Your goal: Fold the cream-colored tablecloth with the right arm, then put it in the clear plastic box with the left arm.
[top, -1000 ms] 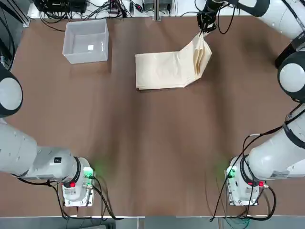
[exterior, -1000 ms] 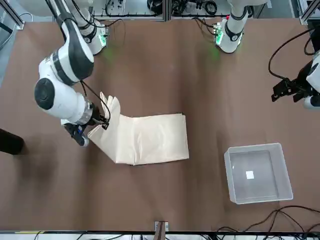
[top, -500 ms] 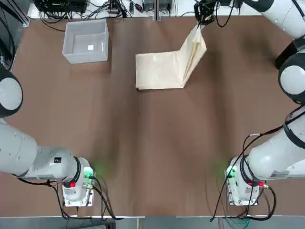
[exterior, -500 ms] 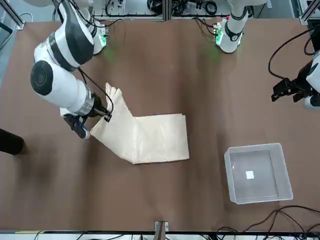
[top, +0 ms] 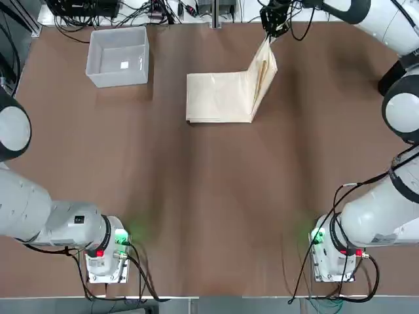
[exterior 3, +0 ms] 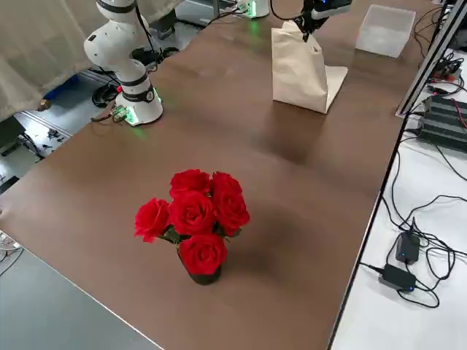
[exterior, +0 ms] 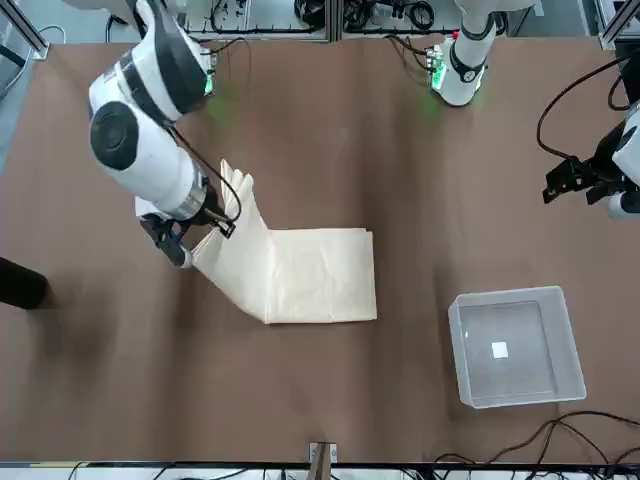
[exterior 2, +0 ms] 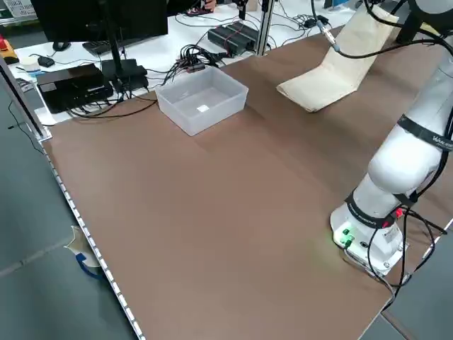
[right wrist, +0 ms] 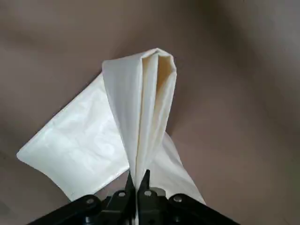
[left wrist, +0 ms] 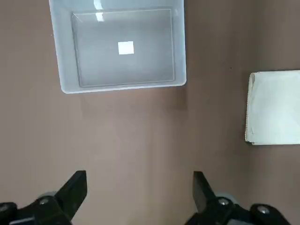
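Brown table [exterior 3: 241, 146], red roses [exterior 3: 193, 219], cabled desks [exterior 3: 430, 182].

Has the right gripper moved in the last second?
Yes. The right gripper, shut on the cream-colored tablecloth, has shifted toward the clear plastic box.

a robotics lab, sitting around a brown table [top: 209, 196]
cables [top: 150, 10] and a monitor [exterior 2: 99, 21] are crowding the bench behind; red roses [exterior 3: 191, 219] are standing on one corner.

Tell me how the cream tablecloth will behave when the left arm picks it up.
Likely floppy: the end pinched by the right gripper hangs draped while the rest of the cream-colored tablecloth lies flat. Probably light, since one pinch lifts several layers. The layers may splay apart, as the raised edge already does.
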